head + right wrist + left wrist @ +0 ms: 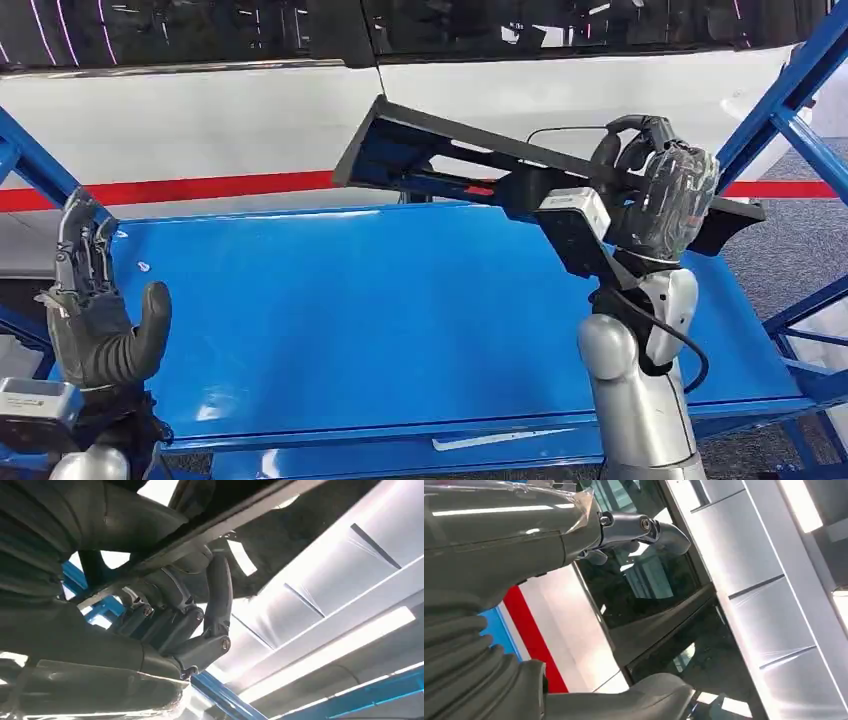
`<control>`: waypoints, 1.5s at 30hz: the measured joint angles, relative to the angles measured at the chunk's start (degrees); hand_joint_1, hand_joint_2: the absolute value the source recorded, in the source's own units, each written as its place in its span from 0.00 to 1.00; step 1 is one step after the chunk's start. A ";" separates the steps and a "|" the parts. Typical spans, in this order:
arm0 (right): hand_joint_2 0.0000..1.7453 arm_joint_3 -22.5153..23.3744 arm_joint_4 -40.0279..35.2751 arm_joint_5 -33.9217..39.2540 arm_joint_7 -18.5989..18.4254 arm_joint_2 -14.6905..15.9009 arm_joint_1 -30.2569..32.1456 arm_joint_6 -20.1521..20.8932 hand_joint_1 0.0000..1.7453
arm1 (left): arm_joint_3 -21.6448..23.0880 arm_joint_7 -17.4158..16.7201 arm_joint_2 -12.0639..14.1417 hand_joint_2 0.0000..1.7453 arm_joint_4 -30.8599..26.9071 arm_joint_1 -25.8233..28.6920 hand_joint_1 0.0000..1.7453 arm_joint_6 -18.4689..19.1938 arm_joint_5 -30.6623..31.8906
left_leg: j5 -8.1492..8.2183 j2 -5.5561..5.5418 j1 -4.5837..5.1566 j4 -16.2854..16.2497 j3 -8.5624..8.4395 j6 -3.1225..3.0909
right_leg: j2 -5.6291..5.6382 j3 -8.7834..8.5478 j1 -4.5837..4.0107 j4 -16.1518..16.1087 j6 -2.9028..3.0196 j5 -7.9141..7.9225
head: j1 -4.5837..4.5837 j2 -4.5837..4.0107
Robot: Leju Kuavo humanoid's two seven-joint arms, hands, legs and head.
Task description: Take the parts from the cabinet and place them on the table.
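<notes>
left hand [95,320] 8 o'clock, fingers spread, empty | right hand [660,200] 2 o'clock grips black part [450,160] above blue surface [400,310] | step: carrying; next: lower, release

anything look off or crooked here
The long black part is held aslant above the blue table, gripped near one end by the right hand, so most of its length juts out unsupported. The left hand is raised, open and empty. Nothing looks spilled or damaged.
</notes>
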State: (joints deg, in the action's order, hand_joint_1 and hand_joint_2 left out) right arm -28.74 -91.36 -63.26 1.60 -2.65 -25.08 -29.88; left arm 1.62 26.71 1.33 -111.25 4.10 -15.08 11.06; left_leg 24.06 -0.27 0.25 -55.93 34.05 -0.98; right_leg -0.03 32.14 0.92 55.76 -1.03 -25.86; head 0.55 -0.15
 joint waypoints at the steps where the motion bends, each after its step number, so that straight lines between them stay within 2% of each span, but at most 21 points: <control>1: 1.00 0.02 0.00 0.51 -0.11 0.07 0.13 0.05 1.00 | 0.02 0.24 0.00 1.00 0.22 0.11 0.00 0.00 -0.40 | 0.00 0.00 0.00 0.00 0.00 0.00 | 0.00 0.00 0.00 0.00 0.00 0.00 | -0.02 0.00; 12: 1.00 0.11 0.00 3.00 -1.01 0.18 0.26 3.28 1.00 | 0.02 -0.02 0.00 1.00 1.97 0.95 0.00 -0.04 -2.83 | 0.00 0.00 0.02 0.00 0.01 0.00 | -0.01 -0.03 0.00 0.00 0.00 0.00 | -0.02 0.00; 18: 1.00 0.11 0.00 9.12 -1.03 0.07 0.24 6.38 1.00 | 0.02 -1.49 0.00 1.00 2.56 0.90 0.00 1.81 -6.95 | 0.00 -0.01 0.02 0.00 0.01 0.00 | -0.01 -0.03 0.01 0.00 0.00 0.00 | -0.02 0.00; 20: 1.00 0.11 -0.11 10.26 -0.42 0.00 0.00 6.16 1.00 | 0.02 -0.83 -0.09 1.00 2.62 0.56 0.00 1.20 -6.84 | 0.03 -0.01 0.07 -0.06 0.04 -0.01 | -0.01 -0.03 0.12 -0.02 -0.01 0.01 | -0.02 0.00; 23: 1.00 0.11 -2.71 12.71 -1.42 -0.37 -1.73 8.07 1.00 | 0.02 -3.45 -0.09 1.00 1.32 -0.80 0.00 -0.13 -5.64 | 0.06 -0.04 0.10 -0.07 0.08 -0.06 | -0.02 -0.05 0.23 -0.02 -0.03 0.02 | 0.00 0.00; 25: 1.00 0.11 -4.02 13.81 -1.55 -0.57 -2.69 8.83 1.00 | 0.02 -4.02 -0.09 1.00 0.88 -1.08 0.00 -0.15 -5.32 | 0.10 -0.03 0.12 -0.14 0.07 -0.13 | -0.01 -0.11 0.37 -0.02 -0.04 0.01 | 0.00 0.00; 29: 1.00 0.11 -5.25 15.00 -0.90 -1.20 -2.93 8.87 1.00 | 0.07 -3.84 -0.07 1.00 -0.02 -1.11 0.00 -0.11 -3.78 | 0.40 -0.03 0.18 -0.51 0.23 -0.59 | -0.01 -0.16 0.51 -0.04 -0.14 0.00 | 0.02 0.00; 31: 1.00 0.09 -5.81 15.26 -0.79 -1.68 -2.98 8.83 1.00 | 0.46 -3.82 -0.07 1.00 -0.81 -1.05 0.00 -0.11 -2.95 | 0.58 -0.03 0.26 -0.70 0.36 -0.91 | -0.01 -0.19 0.59 -0.11 -0.57 -0.01 | 0.00 0.00; 33: 1.00 0.02 -6.27 15.41 -0.68 -2.01 -3.28 8.83 1.00 | 0.98 -3.82 -0.07 1.00 -1.70 -0.95 0.00 -0.17 -2.27 | 0.16 -0.01 0.30 -0.25 0.15 -1.49 | 0.01 -0.33 0.54 -0.26 -1.25 0.20 | 0.04 0.00; 34: 1.00 0.00 -6.51 15.54 -0.59 -2.10 -3.37 8.83 1.00 | 1.24 -3.85 -0.09 1.00 -2.20 -0.84 0.00 -0.22 -2.04 | -0.28 0.22 -0.24 0.43 -0.33 -2.00 | -0.04 0.23 0.52 0.75 -1.17 -0.72 | -0.02 0.00; 36: 1.00 -0.09 -6.69 15.76 -0.50 -2.14 -3.76 8.83 1.00 | 1.55 -3.84 -0.07 1.00 -2.80 -0.84 0.00 -0.39 -1.84 | -0.36 0.22 -0.24 0.49 -0.36 -2.28 | 0.00 2.76 0.29 6.22 -0.38 -3.78 | -0.18 0.00; 37: 1.00 -0.11 -6.69 16.07 -0.24 -2.10 -3.79 8.81 1.00 | 1.66 -3.91 -0.07 1.00 -2.80 -0.64 0.00 -0.48 -1.71 | -0.36 0.22 -0.22 0.48 -0.32 -2.28 | 0.01 5.89 0.32 12.81 0.03 -6.34 | -0.11 0.00; 38: 1.00 -0.13 -6.69 16.51 -0.13 -2.08 -3.76 8.79 1.00 | 1.88 -3.91 -0.07 1.00 -2.86 -0.46 0.00 -0.50 -1.62 | -0.36 0.21 -0.21 0.43 -0.22 -2.28 | 0.01 7.90 0.31 16.88 0.04 -7.61 | -0.20 0.00; 39: 1.00 -0.18 -6.67 16.87 -0.04 -2.05 -3.79 8.74 1.00 | 2.05 -4.04 -0.07 1.00 -2.93 -0.28 0.00 -0.46 -1.62 | -0.37 0.17 -0.21 0.39 -0.16 -2.27 | 0.01 8.94 0.32 19.03 -0.29 -7.84 | -0.22 0.00; 40: 1.00 -0.24 -6.67 17.20 0.00 -2.01 -3.84 8.68 1.00 | 2.29 -4.11 -0.07 1.00 -2.95 -0.19 0.00 -0.37 -1.62 | -0.37 0.13 -0.21 0.37 -0.17 -2.25 | 0.00 8.38 0.35 17.99 -0.79 -6.85 | -0.20 0.00; 41: 1.00 -0.33 -6.67 17.51 0.04 -1.99 -3.95 8.63 1.00 | 2.49 -4.21 -0.02 1.00 -3.06 -0.19 0.00 -0.31 -1.62 | -0.35 0.08 -0.25 0.24 -0.17 -2.21 | 0.00 6.53 0.36 14.54 -1.41 -5.09 | -0.24 0.00; 43: 1.00 -0.42 -6.67 18.66 -0.35 -1.99 -4.21 8.99 1.00 | 2.56 -5.89 -0.02 1.00 -3.34 -0.19 0.00 0.43 -1.69 | -0.07 0.02 -0.34 -0.35 -0.11 -1.78 | -0.11 0.68 0.63 3.54 -2.35 -1.12 | -0.24 0.00; 44: 1.00 -0.42 -6.58 19.39 -0.20 -1.97 -4.08 8.96 1.00 | 2.56 -6.56 -0.02 1.00 -3.32 -0.01 0.00 0.81 -1.84 | 0.11 0.00 -0.18 -0.64 0.12 -1.38 | -0.05 -0.83 0.63 1.40 -1.74 -1.62 | -0.15 0.00; 45: 1.00 -0.50 -6.12 20.18 0.57 -1.97 -3.77 8.50 1.00 | 2.58 -6.31 -0.02 1.00 -3.25 0.24 0.00 1.14 -2.10 | 0.01 -0.04 -0.12 -0.64 0.25 -0.97 | 0.40 -0.47 -0.05 2.28 -1.34 -0.59 | -0.04 0.00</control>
State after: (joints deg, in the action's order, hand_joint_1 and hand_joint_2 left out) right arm -29.25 -97.48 -43.08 2.17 -4.61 -28.85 -21.38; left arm 4.20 20.39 1.31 -114.51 4.33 -13.94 8.96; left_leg 24.07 -0.31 0.13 -56.56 34.29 -1.95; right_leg 0.38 31.66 0.87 58.04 -2.37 -26.45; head 0.50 -0.15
